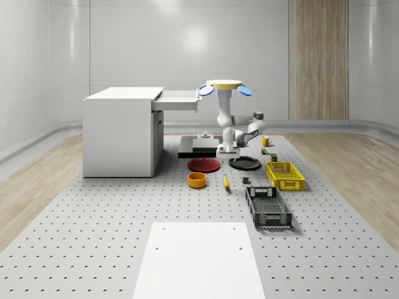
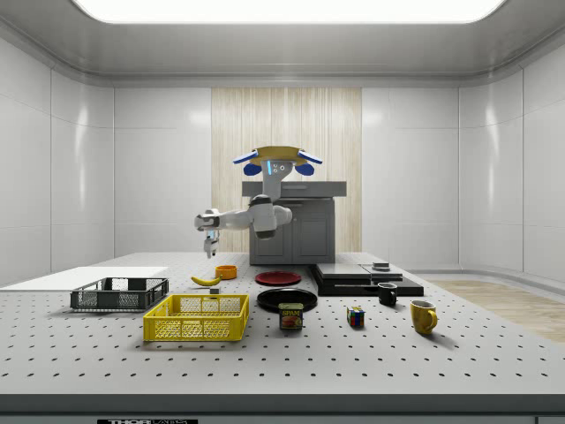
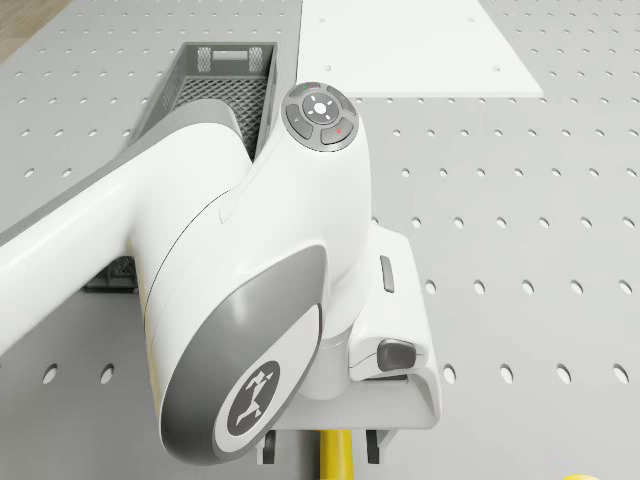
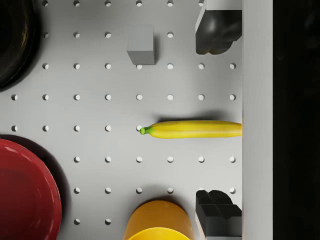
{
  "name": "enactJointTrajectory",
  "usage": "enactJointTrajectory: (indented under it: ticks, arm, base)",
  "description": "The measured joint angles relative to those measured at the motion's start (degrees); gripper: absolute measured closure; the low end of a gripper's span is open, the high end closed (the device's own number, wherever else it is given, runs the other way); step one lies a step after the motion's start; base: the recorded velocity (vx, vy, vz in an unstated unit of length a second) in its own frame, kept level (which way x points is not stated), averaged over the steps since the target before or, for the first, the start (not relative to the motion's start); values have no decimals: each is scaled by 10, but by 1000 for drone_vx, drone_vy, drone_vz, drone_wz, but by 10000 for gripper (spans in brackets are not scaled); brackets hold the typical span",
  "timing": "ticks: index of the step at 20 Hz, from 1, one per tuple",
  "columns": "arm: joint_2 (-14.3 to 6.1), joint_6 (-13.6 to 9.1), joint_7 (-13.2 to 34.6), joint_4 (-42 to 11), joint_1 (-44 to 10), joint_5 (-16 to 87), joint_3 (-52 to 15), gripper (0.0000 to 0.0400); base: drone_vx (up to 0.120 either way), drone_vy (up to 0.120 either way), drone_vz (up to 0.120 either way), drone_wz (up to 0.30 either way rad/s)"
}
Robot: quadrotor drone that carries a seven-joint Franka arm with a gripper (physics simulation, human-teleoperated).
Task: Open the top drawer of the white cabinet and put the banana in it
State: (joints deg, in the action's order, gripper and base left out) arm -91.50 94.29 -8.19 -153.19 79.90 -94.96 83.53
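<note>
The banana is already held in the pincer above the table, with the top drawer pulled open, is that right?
Not quite. The top drawer is pulled open, but the banana lies on the table, not held. The wrist view shows it between the open pincer fingers below; the side view shows the pincer well above it.

Red plate (image 1: 204, 164): on the table, beside the black plate (image 1: 245, 163);
Orange bowl (image 1: 197, 180): just in front of the red plate;
Yellow basket (image 1: 285, 175): behind the dark crate (image 1: 268, 207)

Yellow banana (image 4: 192, 129) flat on table, white cabinet (image 1: 120, 132) top drawer (image 1: 179, 100) pulled open
</note>
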Motion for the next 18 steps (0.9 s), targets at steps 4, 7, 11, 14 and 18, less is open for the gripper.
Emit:
enactJointTrajectory:
  ticks: [4,7,11,14,18]
  arm:
    - [-2,2,0,0,0,1,0,0]
    - [-3,3,0,0,0,1,0,0]
    - [-5,5,0,0,1,2,0,0]
    - [-6,6,0,0,1,3,0,0]
    - [-7,6,-5,0,6,3,0,0]
  base:
    - [0,120,0,0]
    - [0,0,-27,0]
    - [0,0,-120,0]
    - [0,0,-120,0]
    - [0,0,-60,0]
